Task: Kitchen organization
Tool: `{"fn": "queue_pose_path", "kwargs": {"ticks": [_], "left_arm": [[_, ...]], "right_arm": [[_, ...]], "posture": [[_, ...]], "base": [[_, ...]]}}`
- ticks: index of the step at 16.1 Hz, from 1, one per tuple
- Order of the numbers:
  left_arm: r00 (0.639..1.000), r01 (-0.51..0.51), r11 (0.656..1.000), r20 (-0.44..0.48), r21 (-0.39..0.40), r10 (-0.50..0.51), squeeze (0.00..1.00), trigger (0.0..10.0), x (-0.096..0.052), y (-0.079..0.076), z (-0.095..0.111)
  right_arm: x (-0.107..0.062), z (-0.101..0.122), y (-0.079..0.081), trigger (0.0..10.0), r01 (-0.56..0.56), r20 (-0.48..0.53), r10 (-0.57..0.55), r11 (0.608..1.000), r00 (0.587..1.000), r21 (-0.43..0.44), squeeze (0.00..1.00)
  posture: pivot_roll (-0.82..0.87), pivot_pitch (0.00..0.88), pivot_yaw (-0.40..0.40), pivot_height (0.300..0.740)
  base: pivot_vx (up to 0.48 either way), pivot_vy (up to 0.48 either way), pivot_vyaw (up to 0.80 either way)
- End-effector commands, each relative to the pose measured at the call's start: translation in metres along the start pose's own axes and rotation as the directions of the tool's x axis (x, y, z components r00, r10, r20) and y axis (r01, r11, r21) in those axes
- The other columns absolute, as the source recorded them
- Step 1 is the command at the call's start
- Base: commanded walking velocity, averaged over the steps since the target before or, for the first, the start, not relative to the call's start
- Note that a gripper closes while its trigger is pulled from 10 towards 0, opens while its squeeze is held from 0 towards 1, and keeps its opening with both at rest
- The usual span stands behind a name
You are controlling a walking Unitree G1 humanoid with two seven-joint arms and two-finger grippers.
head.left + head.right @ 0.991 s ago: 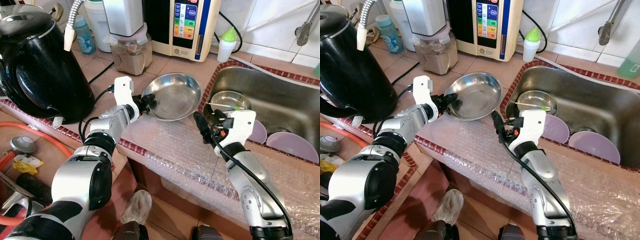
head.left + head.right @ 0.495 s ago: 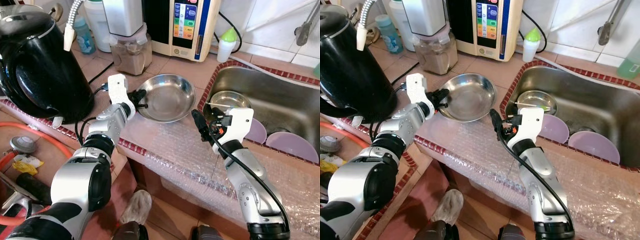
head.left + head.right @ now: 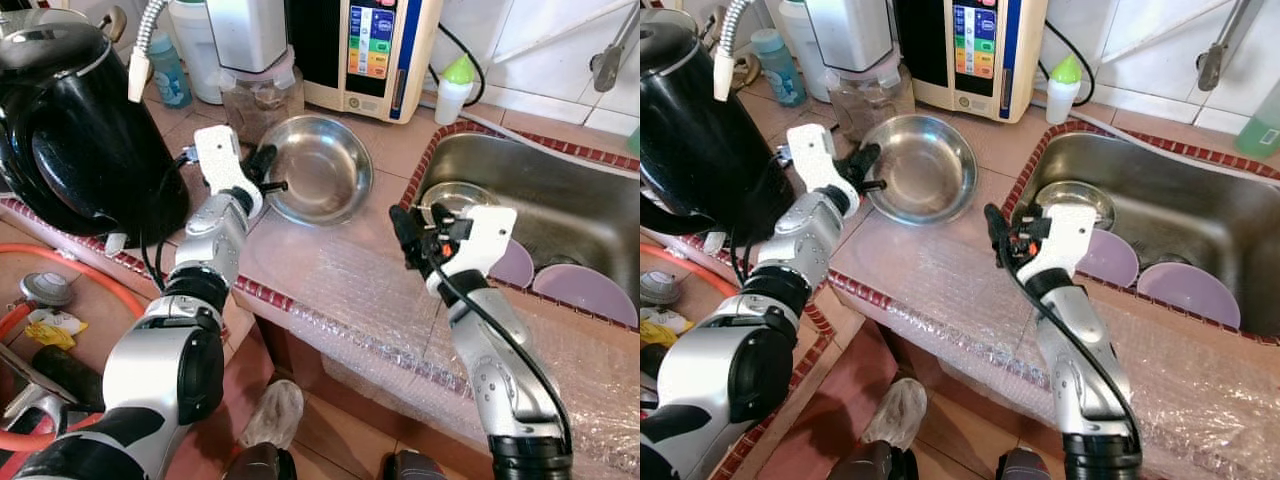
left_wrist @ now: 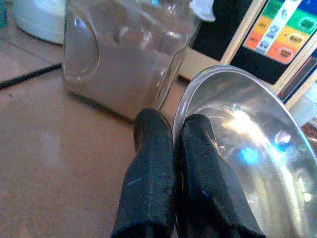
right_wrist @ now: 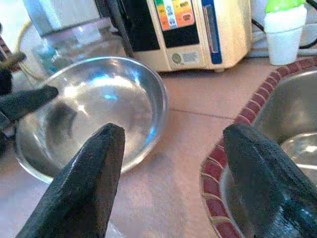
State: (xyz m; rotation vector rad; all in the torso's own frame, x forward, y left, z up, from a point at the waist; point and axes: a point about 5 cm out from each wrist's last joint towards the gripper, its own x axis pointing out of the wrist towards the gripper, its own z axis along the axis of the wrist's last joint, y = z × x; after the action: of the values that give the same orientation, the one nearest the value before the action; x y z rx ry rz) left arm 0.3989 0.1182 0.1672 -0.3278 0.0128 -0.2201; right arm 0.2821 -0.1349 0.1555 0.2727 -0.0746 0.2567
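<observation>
Over by the counter's back edge, the left gripper (image 3: 268, 170) is pinching the near rim of the steel bowl (image 3: 318, 168), one black finger inside the wall and one outside, closed tight on thin metal. The bowl is held up above the tiled counter (image 3: 400, 145), just in front of the glass jar (image 3: 258, 95) and the water ioniser (image 3: 365, 50), with the black kettle (image 3: 75, 120) off to the robot's left. I'm guessing the bowl is light and stiff but slick, so a rim pinch like this one looks liable to let it swing or slip; a deeper bite on the wall would probably be holding it better. The right gripper (image 3: 997, 233) is hanging over the bubble wrap (image 3: 350, 290) with its fingers spread wide, holding nothing. Beside it the sink (image 3: 560, 190) is holding a smaller steel bowl (image 3: 455, 203) and two lilac plates (image 3: 585, 290). Bubble wrap is covering the counter's front, soft and uneven, so I'd expect anything set there to rock.
</observation>
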Motion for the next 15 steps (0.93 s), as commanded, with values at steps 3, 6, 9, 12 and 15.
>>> {"fn": "queue_pose_path", "kwargs": {"ticks": [3,6,9,12,15], "left_arm": [[0.987,0.107,0.994,0.122,0.015,-0.108,0.00,0.0,0.001,-0.016,0.016],[0.950,0.258,0.966,0.182,0.004,-0.255,0.00,0.0,-0.001,-0.041,0.024],[0.909,0.353,0.936,0.233,0.009,-0.345,0.00,0.0,-0.005,-0.055,0.033],[0.887,0.398,0.917,0.238,0.037,-0.394,0.00,0.0,-0.009,-0.060,0.035],[0.872,0.426,0.903,0.241,0.057,-0.426,0.00,0.0,-0.014,-0.061,0.035]], "right_arm": [[0.011,0.012,0.008,10.0,-0.012,0.047,0.008,0.995,0.999,0.097,0.00],[0.026,0.012,0.017,10.0,-0.043,0.064,0.037,0.994,0.997,0.101,0.00],[0.039,0.013,0.018,10.0,-0.045,0.074,0.043,0.998,0.996,0.037,0.00],[0.045,0.016,0.009,0.0,0.002,0.100,-0.007,0.999,0.995,0.049,0.00],[0.056,0.028,-0.003,0.0,0.066,0.149,-0.073,0.997,0.986,0.050,0.00]], "posture": [[-0.09,0.043,0.065,0.740],[-0.09,0.041,0.071,0.740],[-0.09,0.042,0.070,0.740],[-0.07,0.039,0.067,0.740],[-0.06,0.037,0.062,0.740]], "base": [[0.000,0.000,0.00],[0.000,0.000,0.00],[0.000,0.000,0.00],[0.000,0.000,0.00],[0.000,0.000,0.00]]}}
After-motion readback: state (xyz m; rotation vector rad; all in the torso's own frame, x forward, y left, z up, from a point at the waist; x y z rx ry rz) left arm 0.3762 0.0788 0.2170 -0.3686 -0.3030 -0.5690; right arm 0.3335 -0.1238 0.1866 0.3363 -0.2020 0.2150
